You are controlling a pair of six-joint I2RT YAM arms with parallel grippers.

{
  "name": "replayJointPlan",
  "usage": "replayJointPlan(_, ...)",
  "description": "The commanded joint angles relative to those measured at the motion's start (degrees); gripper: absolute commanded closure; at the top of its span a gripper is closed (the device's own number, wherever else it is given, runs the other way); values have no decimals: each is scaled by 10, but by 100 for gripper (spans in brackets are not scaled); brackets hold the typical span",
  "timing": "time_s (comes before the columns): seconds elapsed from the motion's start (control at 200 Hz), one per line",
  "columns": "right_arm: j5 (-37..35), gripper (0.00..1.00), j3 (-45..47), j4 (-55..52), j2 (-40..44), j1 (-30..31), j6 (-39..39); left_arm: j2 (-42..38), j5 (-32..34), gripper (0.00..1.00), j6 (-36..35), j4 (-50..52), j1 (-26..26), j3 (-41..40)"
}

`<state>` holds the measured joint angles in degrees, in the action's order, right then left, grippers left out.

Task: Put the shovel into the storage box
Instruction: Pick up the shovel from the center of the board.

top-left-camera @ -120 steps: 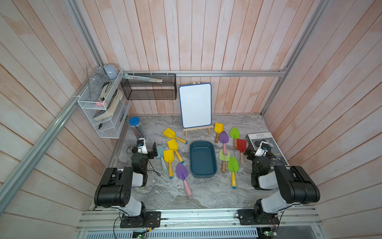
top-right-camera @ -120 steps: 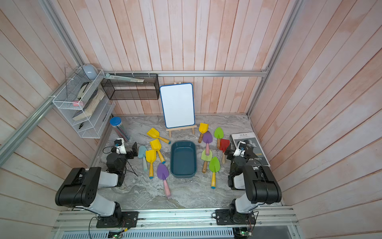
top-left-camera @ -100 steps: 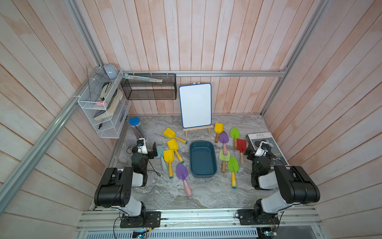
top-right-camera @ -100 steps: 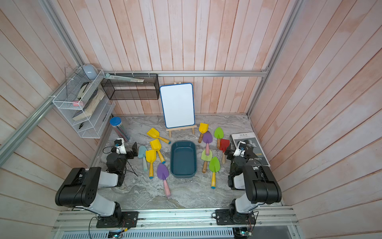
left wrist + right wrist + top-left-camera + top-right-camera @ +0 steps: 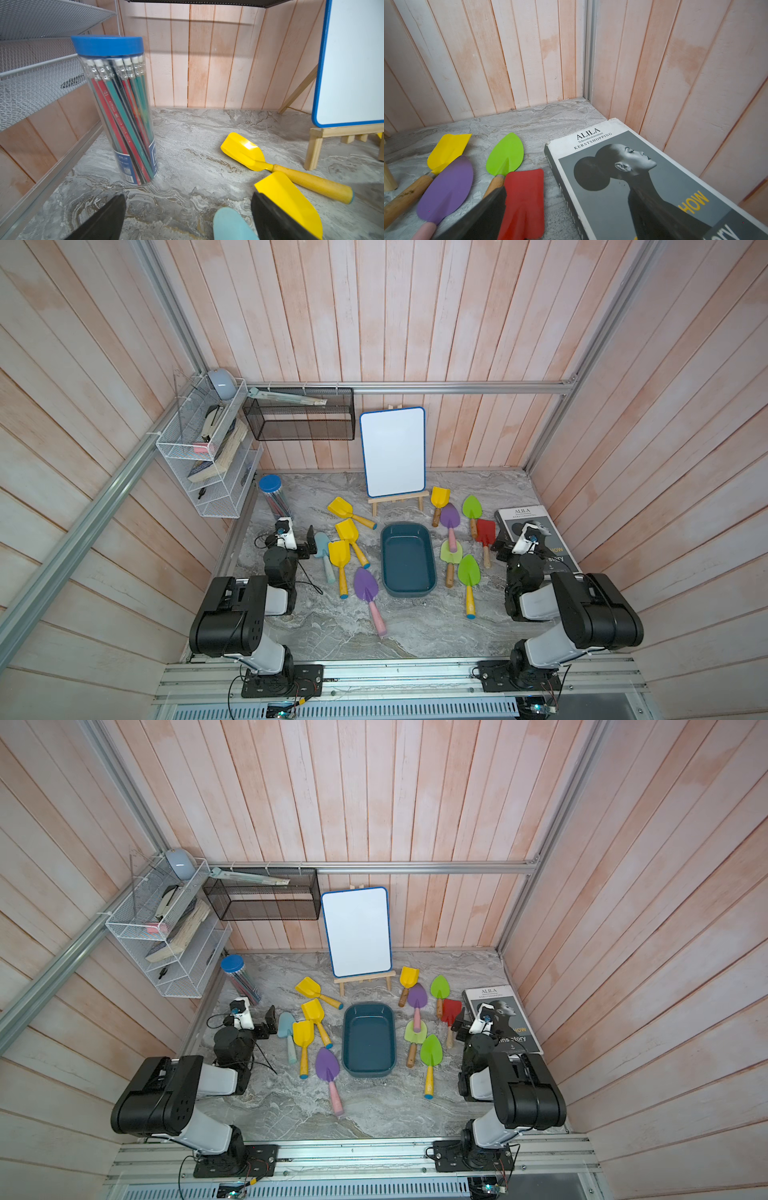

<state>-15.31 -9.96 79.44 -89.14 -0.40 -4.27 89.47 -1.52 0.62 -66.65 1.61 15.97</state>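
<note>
Both top views put the box point(image 5: 408, 562) mid-bench, empty, with shovels strewn to either side of it and none inside; I judge the job not yet begun. Farthest left of the box, my left jaws stand wide apart, low over the bench point(image 5: 415, 626), holding nothing. The left wrist view shows the blue shovel point(image 5: 230, 225) poking its blade tip in between my fingers point(image 5: 104, 222), nearer one than the other. That is my likeliest pick. To do it well I should slide back along it and close across the handle, not the flat blade, which would likely slip or tilt. A yellow shovel point(image 5: 339, 552) lies just beside it on the box side, so I'd lift straight up before swinging over. Then I'd lay the shovel lengthwise, since the box looks barely longer than one.

Right of the box, my right jaws are likewise spread wide and empty, one finger just beside the red shovel point(image 5: 523, 197), the other over the book point(image 5: 633, 166). Red's blade overlaps a green shovel point(image 5: 505, 155) at the handle, so a careless grab there could drag both.

Set against the frames a moment earlier, I see no change: both arms sit where they were and every shovel lies as before.
</note>
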Motion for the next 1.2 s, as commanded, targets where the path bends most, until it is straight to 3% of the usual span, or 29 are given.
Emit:
replayJointPlan(0.0,1,2,-9,-3,-5,4,3,-1,0,0,2,-2,2,-1)
replayJointPlan(0.735,1,4,-5,0,6,3,3,-2,-1,0,2,-3,2,-2)
replayJointPlan(0.815,2,4,-25,-88,60,3,6,-22,47,0,18,32,3,8)
replayJointPlan(0.985,-1,5,-145,-408,176,4,-11,-126,147,0,55,265,-9,95)
replayJointPlan(1.195,42,8,-292,-711,198,22,-64,-164,171,0,109,517,-49,236)
